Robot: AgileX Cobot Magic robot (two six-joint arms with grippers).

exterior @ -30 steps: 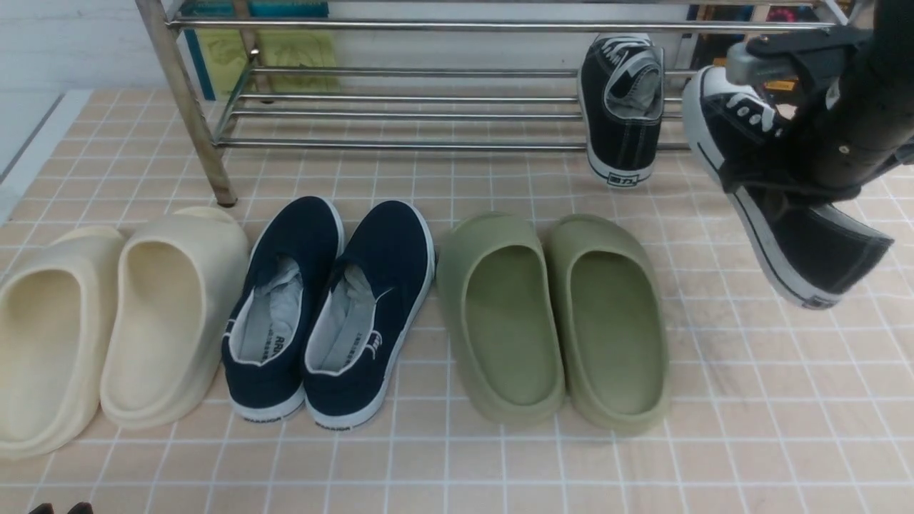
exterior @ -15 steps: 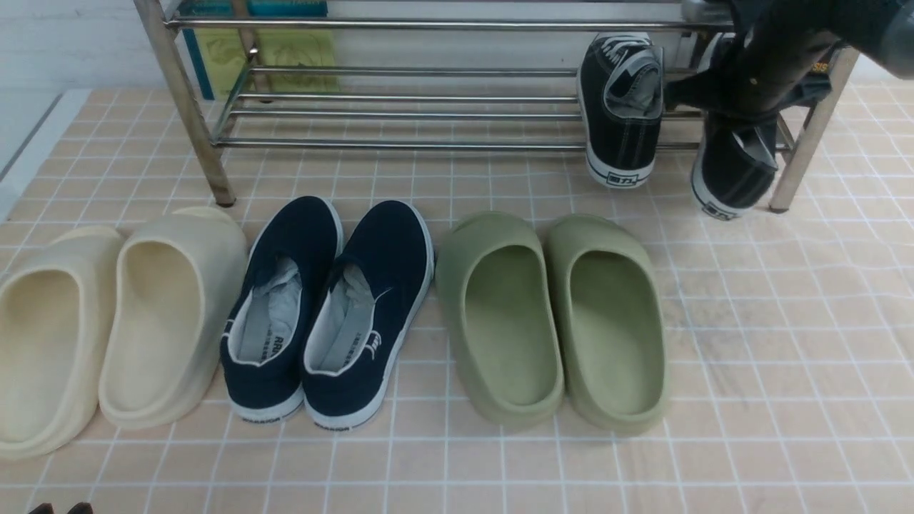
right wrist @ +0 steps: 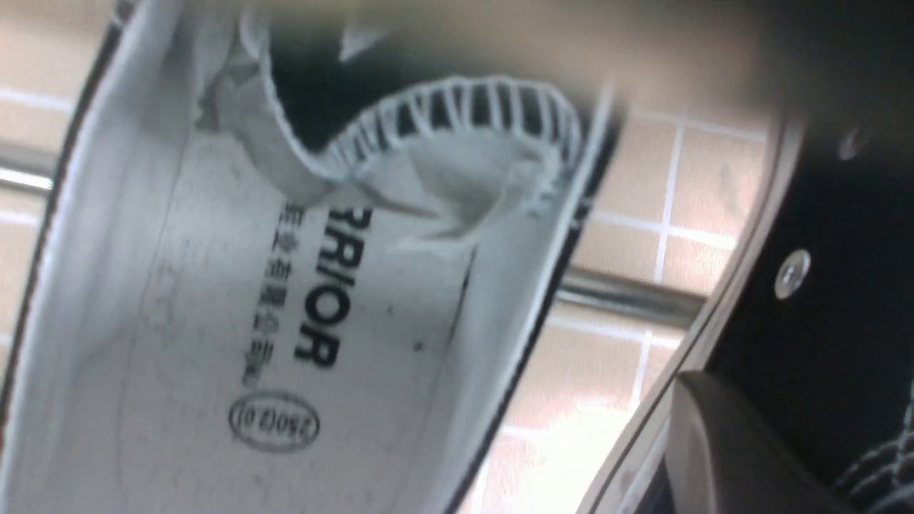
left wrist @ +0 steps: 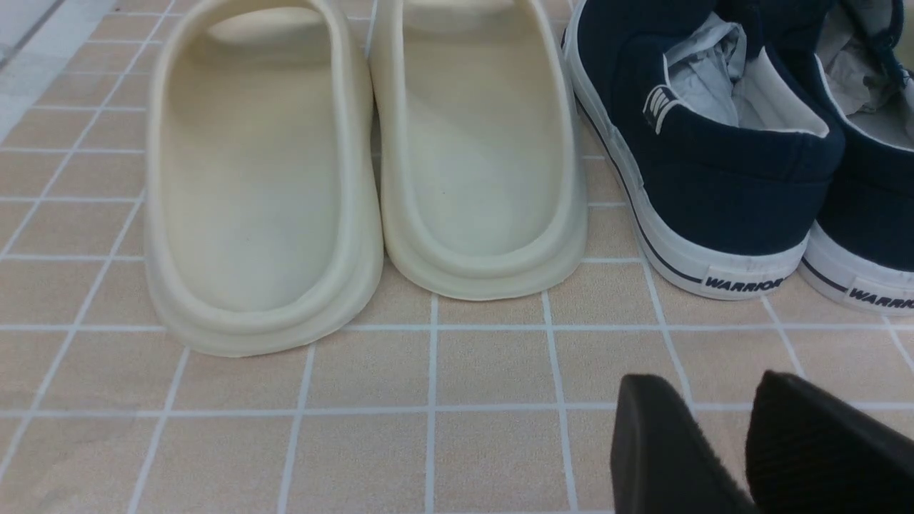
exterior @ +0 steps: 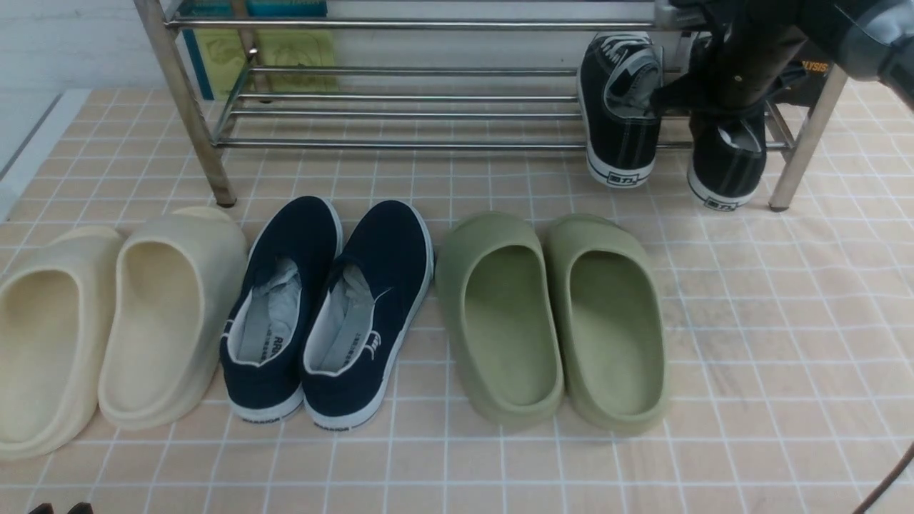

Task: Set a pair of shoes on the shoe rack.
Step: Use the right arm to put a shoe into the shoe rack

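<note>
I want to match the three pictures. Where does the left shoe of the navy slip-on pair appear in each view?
Front view: the left navy slip-on lies left of centre on the tiled floor, heel toward the camera.
Left wrist view: the left navy slip-on shows heel-first, close up.
Right wrist view: not in it.
Shared landmark: the cream clog right beside it, in both views.

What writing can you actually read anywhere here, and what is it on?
"WARRIOR": heel tab of a navy slip-on.
"RRIOR", start hidden: insole of the black sneaker.
"250(2.0)": oval stamp on that insole.
"LYSIS", start hidden: dark object behind the rack.
Chinese characters by the stamp: blurred.
Black sneakers' heel tabs, front view: "回力".
</note>
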